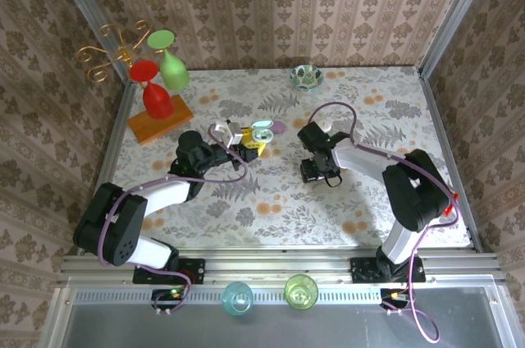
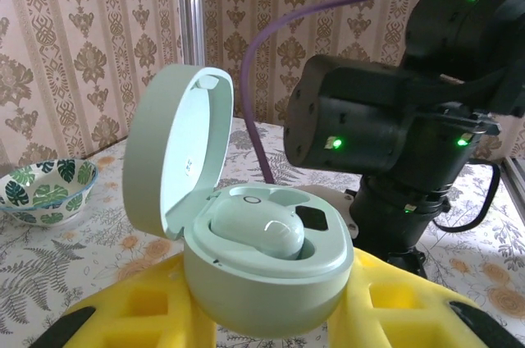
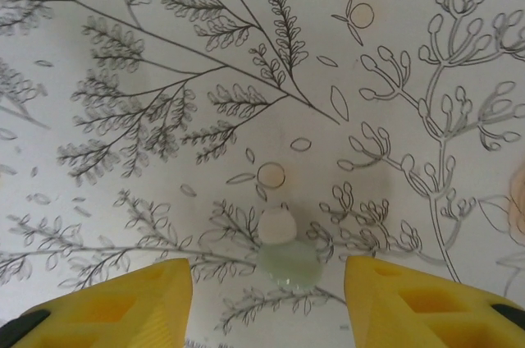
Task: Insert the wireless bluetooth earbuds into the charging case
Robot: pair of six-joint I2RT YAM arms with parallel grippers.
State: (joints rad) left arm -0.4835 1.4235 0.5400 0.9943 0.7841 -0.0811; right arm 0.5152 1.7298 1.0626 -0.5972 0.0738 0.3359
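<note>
Lower centre, right wrist view: a tiny glossy earbud (image 3: 287, 254) lies on the table (image 3: 123, 77), untouched, inside the right tool (image 3: 269, 278), which is parted and empty. It looks light and slippery, so pinch its fatter body. The left tool (image 2: 262, 311) clamps the open charging case (image 2: 246, 278).

L arm (image 1: 156, 196) stretched fwd, left end effector (image 2: 267, 319) clamped on the charging case (image 2: 271, 258). R arm (image 1: 385, 163) folded inward, right end effector (image 3: 267, 299) aimed straight down, fingers apart.

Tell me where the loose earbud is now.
In the right wrist view, the earbud lies on the tablecloth between the right fingers, touching neither.
</note>
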